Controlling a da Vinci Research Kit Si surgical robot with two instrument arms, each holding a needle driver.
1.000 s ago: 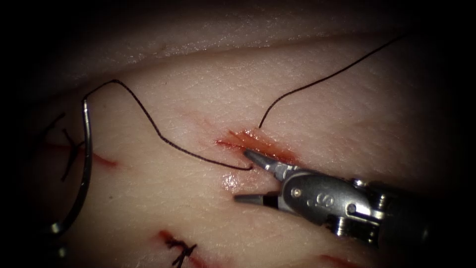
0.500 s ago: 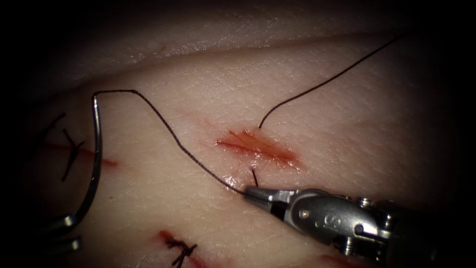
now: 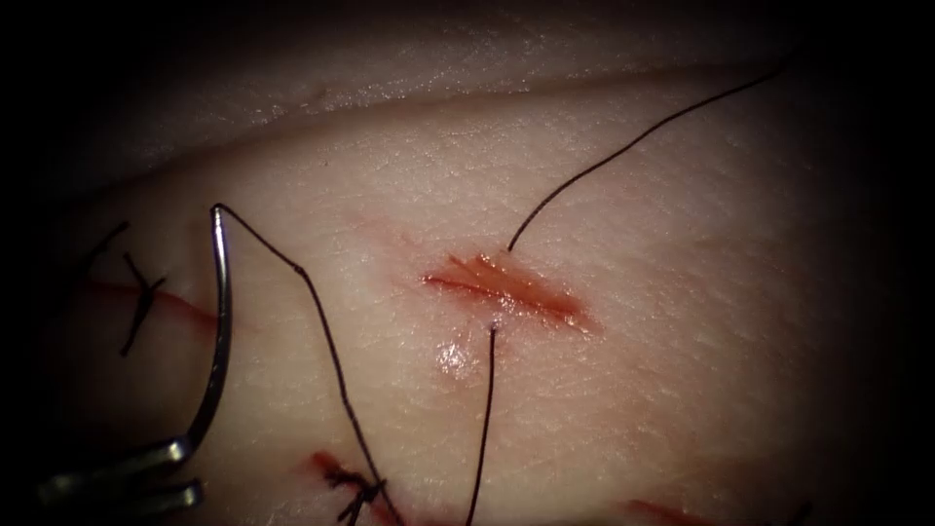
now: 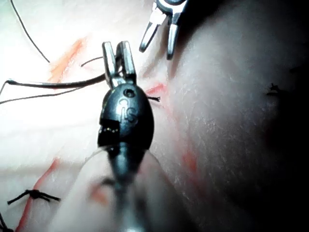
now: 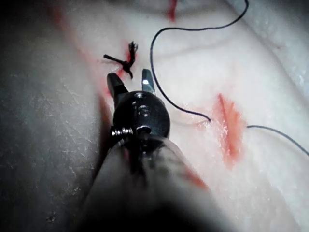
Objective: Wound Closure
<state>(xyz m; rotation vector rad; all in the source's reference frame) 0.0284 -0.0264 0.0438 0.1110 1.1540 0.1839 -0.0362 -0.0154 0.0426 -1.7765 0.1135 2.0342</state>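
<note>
The curved needle (image 3: 219, 331) is out of the tissue (image 3: 682, 321). It hangs over the skin well to the left of the cut (image 3: 506, 287), in the left part of the endoscope frame. Its long axis runs almost up and down there, with the bow turned toward the cut. The left tool (image 3: 187, 468), in the lower left corner, has its jaws clamped on the needle's lower portion, far from the end that carries the thread. The needle's sharp point itself cannot be made out.

The thread (image 3: 326, 331) leaves the needle's upper end and goes down and to the right, to the bottom edge. A second strand comes out just below the cut and drops nearly straight to the same edge. A third strand rises from the cut's upper edge toward the upper right corner.

In the right wrist view the right tool (image 5: 131, 82) has its jaws apart and grips nothing. The thread passes just beside one jaw, and contact cannot be judged. The tool sits near an old knotted stitch (image 5: 126, 60). The left tool is clearly the nearer one to the needle.

Between the needle and the cut lies only bare skin crossed by the thread. Another finished stitch (image 3: 136, 292) is at the far left, and some clear fluid (image 3: 453, 356) shines just below the cut.
</note>
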